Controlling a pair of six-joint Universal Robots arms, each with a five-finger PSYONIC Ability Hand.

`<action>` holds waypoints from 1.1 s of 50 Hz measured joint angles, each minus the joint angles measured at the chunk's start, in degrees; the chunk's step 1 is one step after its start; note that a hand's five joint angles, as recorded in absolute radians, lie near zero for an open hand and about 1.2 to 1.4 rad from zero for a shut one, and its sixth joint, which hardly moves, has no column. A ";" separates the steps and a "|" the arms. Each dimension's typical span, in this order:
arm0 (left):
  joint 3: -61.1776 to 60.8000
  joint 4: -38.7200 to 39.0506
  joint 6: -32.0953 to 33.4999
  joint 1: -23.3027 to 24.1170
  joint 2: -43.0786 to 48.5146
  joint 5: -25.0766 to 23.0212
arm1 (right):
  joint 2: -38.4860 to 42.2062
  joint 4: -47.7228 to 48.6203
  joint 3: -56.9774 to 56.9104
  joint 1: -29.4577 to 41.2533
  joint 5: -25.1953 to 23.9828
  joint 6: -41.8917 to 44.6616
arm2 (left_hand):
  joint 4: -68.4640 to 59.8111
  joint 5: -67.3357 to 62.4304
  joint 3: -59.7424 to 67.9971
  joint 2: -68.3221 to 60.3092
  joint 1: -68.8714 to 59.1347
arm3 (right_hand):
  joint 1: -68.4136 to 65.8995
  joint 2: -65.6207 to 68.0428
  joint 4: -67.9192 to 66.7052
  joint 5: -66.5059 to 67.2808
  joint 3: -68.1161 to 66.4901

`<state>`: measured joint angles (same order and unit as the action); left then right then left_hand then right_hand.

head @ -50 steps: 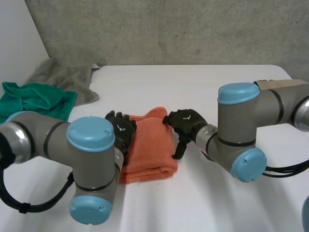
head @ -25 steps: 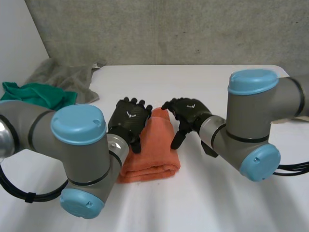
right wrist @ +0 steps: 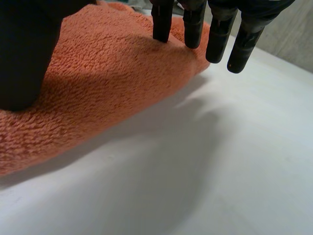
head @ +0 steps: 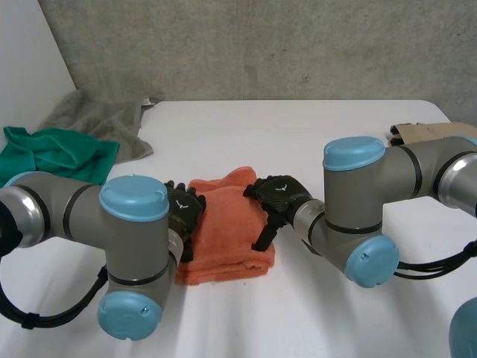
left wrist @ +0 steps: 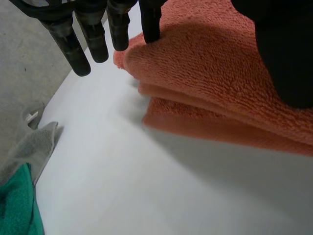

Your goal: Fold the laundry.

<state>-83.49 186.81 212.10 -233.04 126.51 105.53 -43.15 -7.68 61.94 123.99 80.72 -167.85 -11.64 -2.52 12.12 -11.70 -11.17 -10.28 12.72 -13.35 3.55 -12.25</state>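
Observation:
A folded orange towel (head: 226,227) lies in a thick stack mid-table. My left hand (head: 182,212) rests at its left edge, open, with straight fingers (left wrist: 119,29); one fingertip touches the top fold of the orange towel (left wrist: 215,63) and the thumb lies on it. At the stack's right edge is my right hand (head: 277,198), also open. Its straight fingers (right wrist: 193,24) press down on the orange towel (right wrist: 102,83) near the far corner, thumb resting on the cloth. Neither hand curls round the cloth.
A green cloth (head: 52,153) and a grey cloth (head: 100,119) lie heaped at the table's far left. A tan flat object (head: 425,131) sits at the far right edge. The white table (head: 298,313) stretches bare in front of the towel.
Both hands lifted off the towel half a second ago and have come back down onto its left and right edges. The towel has shifted slightly left.

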 measured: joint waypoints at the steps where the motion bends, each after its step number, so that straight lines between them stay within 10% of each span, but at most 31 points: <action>1: 0.01 0.02 -0.05 0.04 -0.13 -0.05 | -0.24 -0.04 -0.01 0.03 0.12 0.37 | 0.00 0.00 0.00 0.00 0.00 | 0.00 0.00 0.00 0.00 0.00; 12: 0.82 0.82 -3.41 -0.19 -10.79 -2.66 | -13.02 4.11 5.63 0.20 3.56 1.77 | 0.00 0.01 0.00 0.00 0.00 | 0.00 0.00 0.00 -0.23 0.00; 30: 1.44 -6.25 -15.39 -8.84 -22.34 -35.68 | -19.07 31.15 34.63 11.35 8.31 8.13 | 0.00 0.01 0.00 0.00 0.00 | 0.00 0.00 0.00 -0.23 0.00; 55: 0.97 -6.90 -16.35 -9.15 -21.46 -36.95 | -1.63 37.43 21.83 13.12 9.21 18.10 | 0.00 0.01 0.00 0.00 0.00 | -0.20 0.13 0.00 -0.24 -0.13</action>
<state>-82.52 179.92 195.75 -242.19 105.05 68.58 -44.78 29.76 83.77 137.11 89.93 -149.75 -11.65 -2.51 12.12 -11.70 -11.17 -10.47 12.85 -13.35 3.31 -12.38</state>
